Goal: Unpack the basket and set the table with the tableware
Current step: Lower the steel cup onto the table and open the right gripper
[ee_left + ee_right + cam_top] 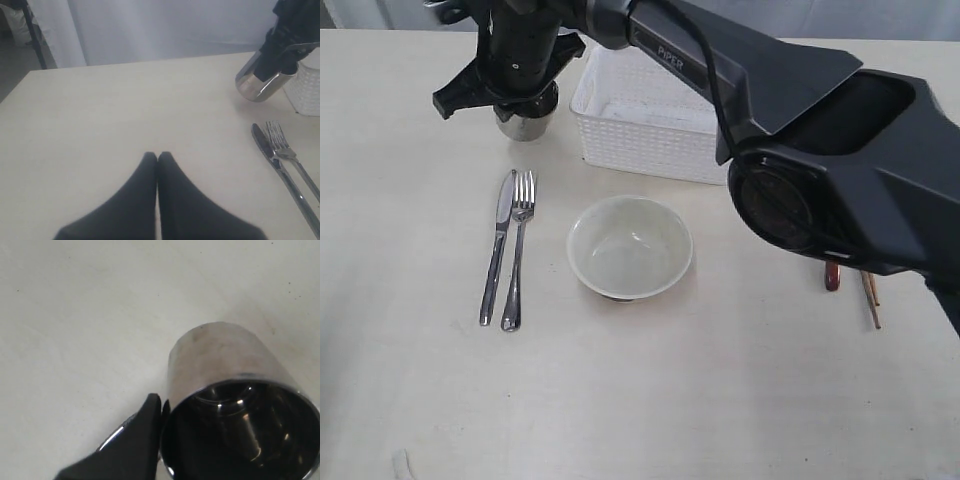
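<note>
My right gripper (525, 95) reaches across to the far left and is shut on the rim of the steel cup (527, 125), with one finger (147, 427) outside the wall. The cup (260, 82) hangs tilted, low over the table (420, 380), just left of the white basket (645, 125). Knife (498, 250) and fork (518, 250) lie side by side left of the cream bowl (630, 247). Wooden spoon (832, 275) and chopsticks (871, 300) peek out under the right arm. My left gripper (157, 156) is shut and empty above bare tabletop. I cannot make out the brown plate.
The right arm's black body (840, 150) spans the right half of the exterior view and covers part of the basket. The table's far edge (150, 62) meets a pale curtain behind it.
</note>
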